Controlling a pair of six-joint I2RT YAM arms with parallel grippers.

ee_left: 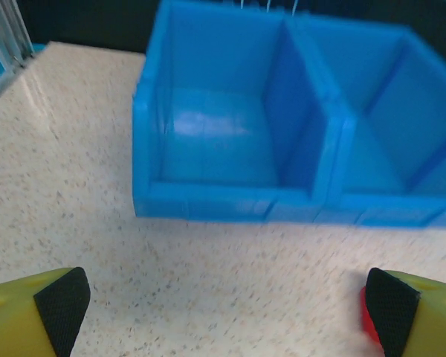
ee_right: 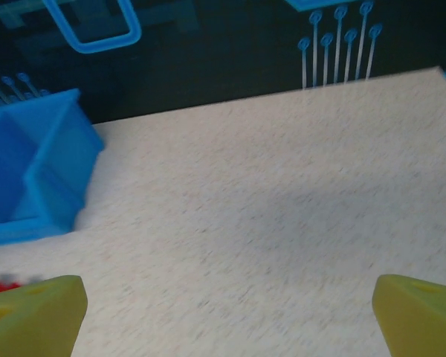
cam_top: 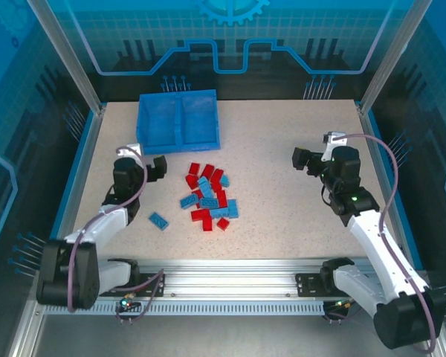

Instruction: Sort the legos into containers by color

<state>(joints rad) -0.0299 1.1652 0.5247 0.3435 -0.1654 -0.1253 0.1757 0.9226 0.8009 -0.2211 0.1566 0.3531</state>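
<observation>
Closest to the arm bases there's one stray blue brick sitting apart from the rest. Then comes the main heap of legos, red and light blue all jumbled and touching, in the middle of the surface between the two arms. They look like light, hard, slick plastic bits, so I'd guess they won't crush but could squirt out of a sloppy pinch. Best bet is probably squeezing one across its flat side walls, and picking a brick off the heap's edge instead of digging in. The left claw hangs just left of the heap, elbow folded, fingers spread wide with nothing in them, facing the bin. The right claw sits well off to the right, also spread wide and holding nothing. Farthest back, both compartments look bare.
</observation>
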